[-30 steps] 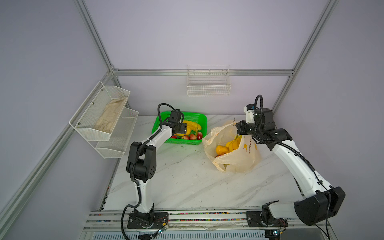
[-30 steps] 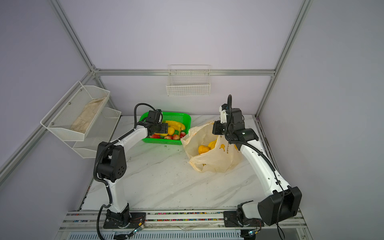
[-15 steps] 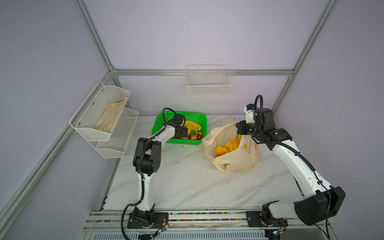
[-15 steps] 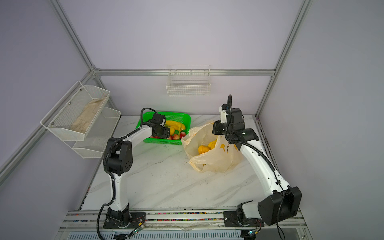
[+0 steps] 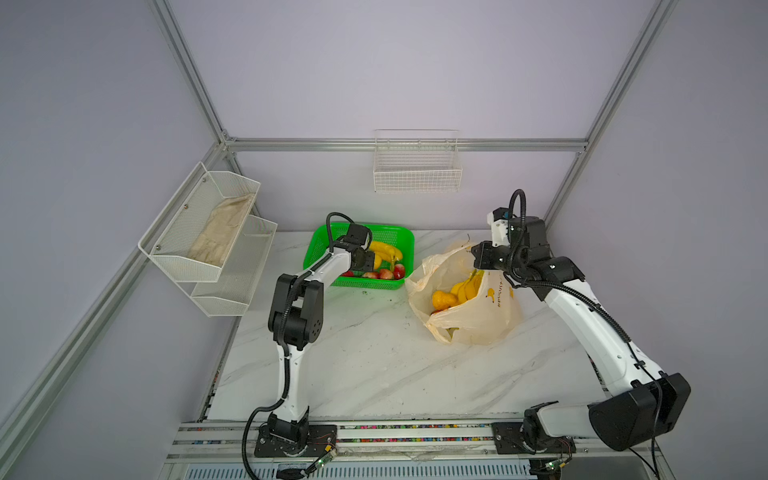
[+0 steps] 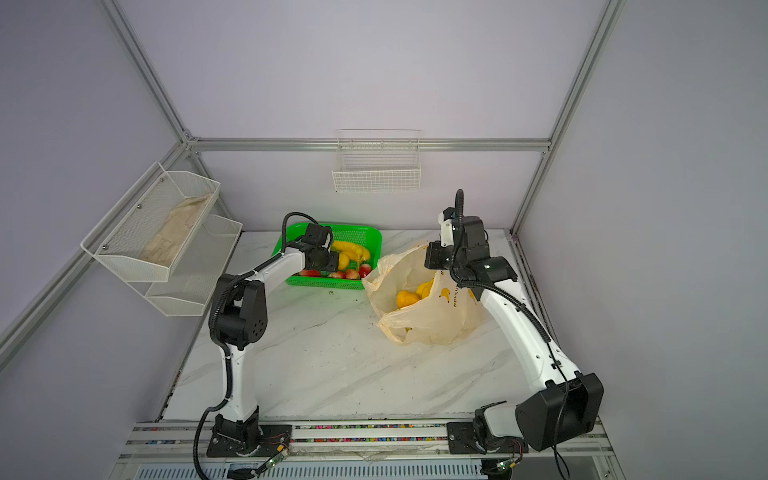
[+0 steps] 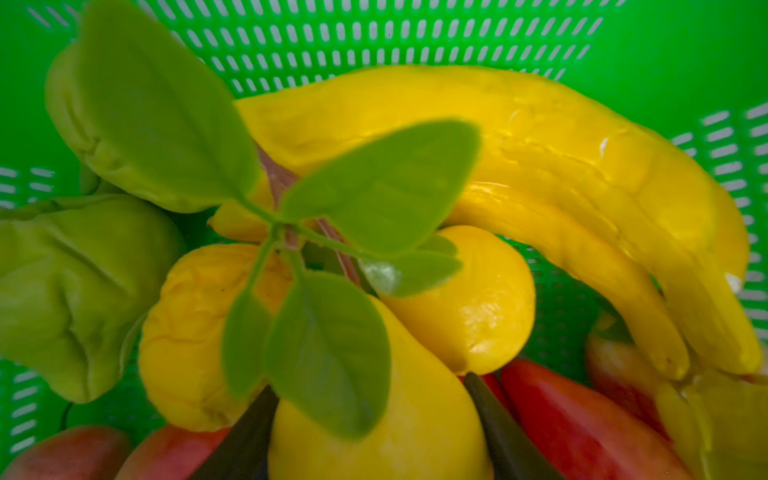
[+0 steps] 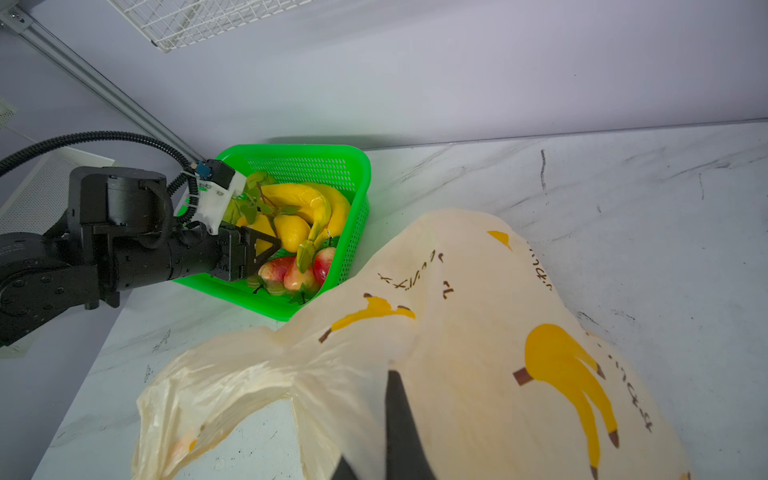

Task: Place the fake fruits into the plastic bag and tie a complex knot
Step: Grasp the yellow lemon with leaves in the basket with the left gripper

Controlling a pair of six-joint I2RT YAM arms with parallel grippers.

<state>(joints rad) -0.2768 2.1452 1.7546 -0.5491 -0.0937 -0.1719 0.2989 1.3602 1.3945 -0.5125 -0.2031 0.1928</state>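
Observation:
My left gripper (image 5: 372, 261) (image 6: 334, 261) is low inside the green basket (image 5: 374, 284). In the left wrist view its fingers (image 7: 249, 432) press on both sides of a leafy yellow pear (image 7: 374, 440). Around it lie a banana bunch (image 7: 540, 166), green pears (image 7: 62, 291) and red apples (image 7: 582, 428). My right gripper (image 5: 478, 255) (image 8: 386, 399) is shut on the rim of the plastic bag (image 5: 486, 307) (image 8: 478, 332) and holds its mouth up and open toward the basket. Inside the bag show an orange pear (image 5: 442, 300) and bananas (image 5: 469, 284). No knot shows.
A white wire rack (image 5: 208, 249) holding a beige cloth (image 5: 220, 232) hangs on the left wall. A white wire basket (image 5: 417, 170) hangs on the back wall. The marble table (image 5: 374, 353) stretches in front of the green basket and the bag.
My left arm has dropped lower into the green basket and its jaws have narrowed onto the yellow pear. The right arm and the bag have not moved.

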